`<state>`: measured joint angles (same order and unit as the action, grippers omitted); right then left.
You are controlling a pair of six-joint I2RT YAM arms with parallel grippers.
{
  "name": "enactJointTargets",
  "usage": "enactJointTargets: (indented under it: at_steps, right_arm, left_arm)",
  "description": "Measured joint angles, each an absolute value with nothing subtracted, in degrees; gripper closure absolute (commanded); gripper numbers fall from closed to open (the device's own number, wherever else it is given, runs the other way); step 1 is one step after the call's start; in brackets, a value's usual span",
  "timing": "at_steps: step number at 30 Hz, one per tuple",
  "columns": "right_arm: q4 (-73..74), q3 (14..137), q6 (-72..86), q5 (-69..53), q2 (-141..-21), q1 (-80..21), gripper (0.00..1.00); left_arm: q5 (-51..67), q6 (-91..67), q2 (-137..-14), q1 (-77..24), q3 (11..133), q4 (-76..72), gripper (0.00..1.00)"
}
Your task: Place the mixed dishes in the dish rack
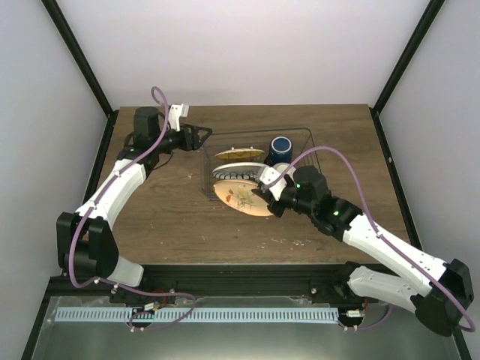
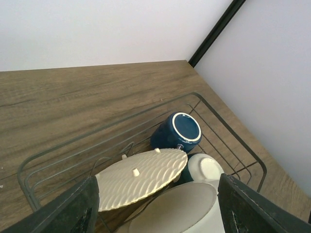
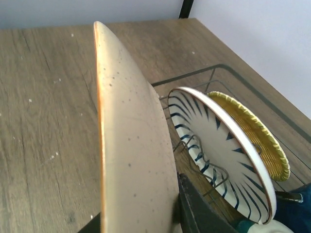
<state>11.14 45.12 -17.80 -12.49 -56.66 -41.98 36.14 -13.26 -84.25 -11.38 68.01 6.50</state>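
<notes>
The wire dish rack (image 1: 310, 142) stands mid-table. In it the orange-yellow plate (image 1: 240, 154) and the white striped plate (image 1: 234, 171) stand on edge. The dark blue cup (image 1: 281, 144) lies at the back, with the cream bowl (image 2: 205, 167) beside it. My right gripper (image 1: 267, 187) is shut on the tan plate (image 1: 241, 198) and holds it tilted at the rack's near side, next to the striped plate (image 3: 218, 145). My left gripper (image 1: 201, 137) is open and empty, over the rack's far left corner, to the left of the yellow plate (image 2: 141, 177) and the cup (image 2: 177, 131).
The rack's wire dividers (image 3: 201, 150) rise between the tan plate (image 3: 131, 136) and the striped plate. Bare wooden table (image 1: 161, 217) lies left of the rack. Black frame posts (image 1: 82, 67) and white walls close in the sides.
</notes>
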Motion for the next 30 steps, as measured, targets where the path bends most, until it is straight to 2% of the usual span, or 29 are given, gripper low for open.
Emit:
enactJointTargets:
  at_steps: [7, 15, 22, 30]
  right_arm:
    - [10.6, 45.0, -23.4, -2.6, -60.1, -45.6, 0.99]
    - [9.1, 44.7, -30.0, 2.8, -57.6, -50.0, 0.99]
    - [8.2, 44.7, -36.3, 11.7, -58.0, -57.6, 0.99]
    - [7.6, 42.4, -39.6, 16.5, -56.6, -60.4, 0.99]
  left_arm:
    - [36.1, -13.3, -84.3, -11.2, 67.3, 5.7, 0.32]
    - [36.0, -13.3, -84.3, -11.2, 66.3, 5.2, 0.32]
    - [35.4, -13.3, -84.8, -11.2, 66.3, 5.2, 0.32]
    - [35.2, -13.2, -85.0, -11.2, 66.3, 5.2, 0.32]
